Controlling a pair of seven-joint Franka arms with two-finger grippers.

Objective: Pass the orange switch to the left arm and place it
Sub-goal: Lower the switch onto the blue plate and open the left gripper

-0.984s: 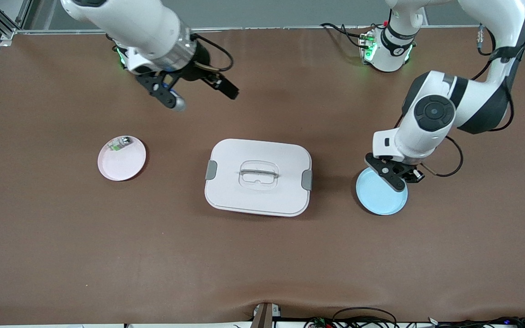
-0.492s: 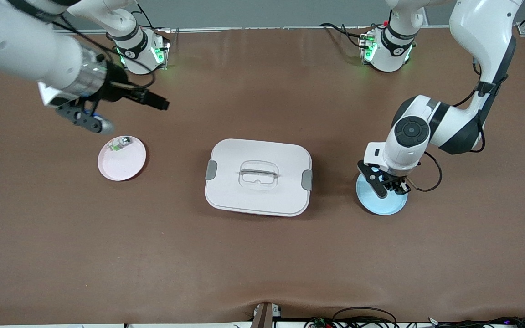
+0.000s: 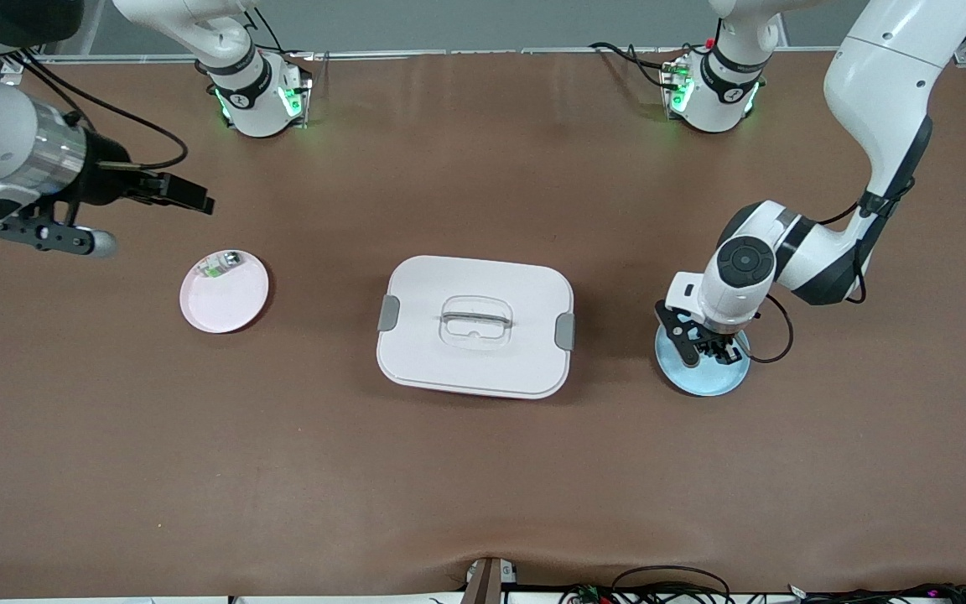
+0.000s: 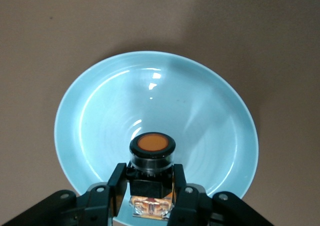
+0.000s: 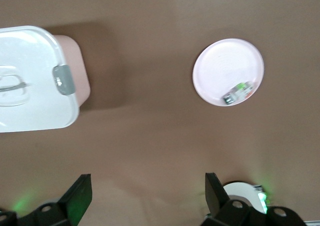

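The orange switch, black with a round orange cap, sits between the fingers of my left gripper. The gripper is shut on it, low over the blue plate. I cannot tell whether the switch touches the plate. In the front view my left gripper is over the blue plate and hides the switch. My right gripper is open and empty, up in the air near the right arm's end of the table. Its fingertips stand wide apart. The white box lies mid-table between the plates.
A pink plate toward the right arm's end holds a small green-and-white component. Both show in the right wrist view, plate and component, with the box beside them.
My right arm has swung from over the middle of the table out to its own end. My left gripper has come down lower over the blue plate with the switch.
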